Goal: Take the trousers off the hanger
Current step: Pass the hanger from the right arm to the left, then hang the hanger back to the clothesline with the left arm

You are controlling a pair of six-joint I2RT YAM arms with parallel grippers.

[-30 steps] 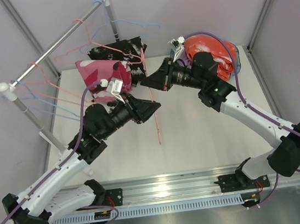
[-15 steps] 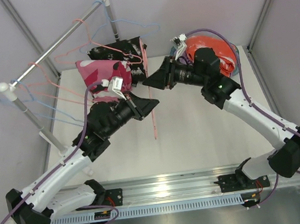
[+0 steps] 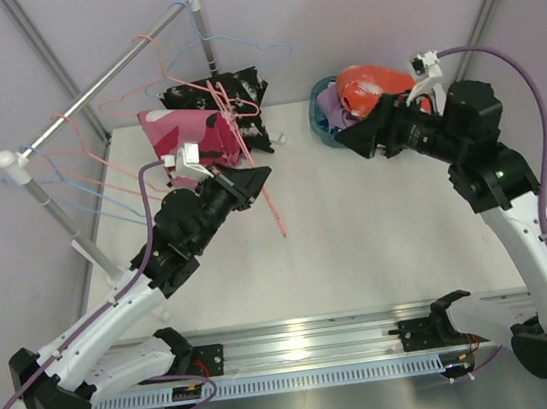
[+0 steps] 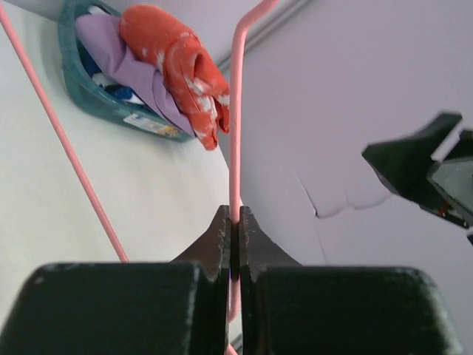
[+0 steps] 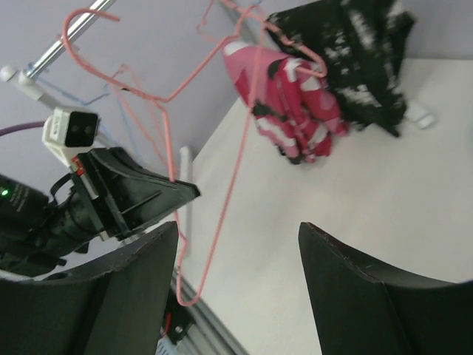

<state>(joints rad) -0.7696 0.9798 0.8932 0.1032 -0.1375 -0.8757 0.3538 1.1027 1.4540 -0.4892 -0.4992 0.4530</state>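
A thin pink wire hanger (image 3: 272, 210) slants over the table, and my left gripper (image 3: 265, 173) is shut on it; the left wrist view shows the jaws pinched on the wire (image 4: 235, 133). The pink-magenta trousers (image 3: 189, 135) and the black speckled trousers (image 3: 228, 91) bunch at the table's back left, behind the hanger's top. The orange trousers (image 3: 371, 86) and the lavender trousers (image 3: 332, 106) lie in a teal basket (image 3: 325, 129). My right gripper (image 3: 344, 141) hangs open and empty beside that basket, apart from the hanger (image 5: 222, 214).
A metal rail (image 3: 97, 87) on two posts crosses the back left corner, with several bare pink and blue wire hangers (image 3: 79, 180) dangling from it. Grey walls close the table on the left, back and right.
My right gripper has opened, let go of the hanger and swung back to the right by the basket. My left gripper has shut on the hanger, which now tilts differently.
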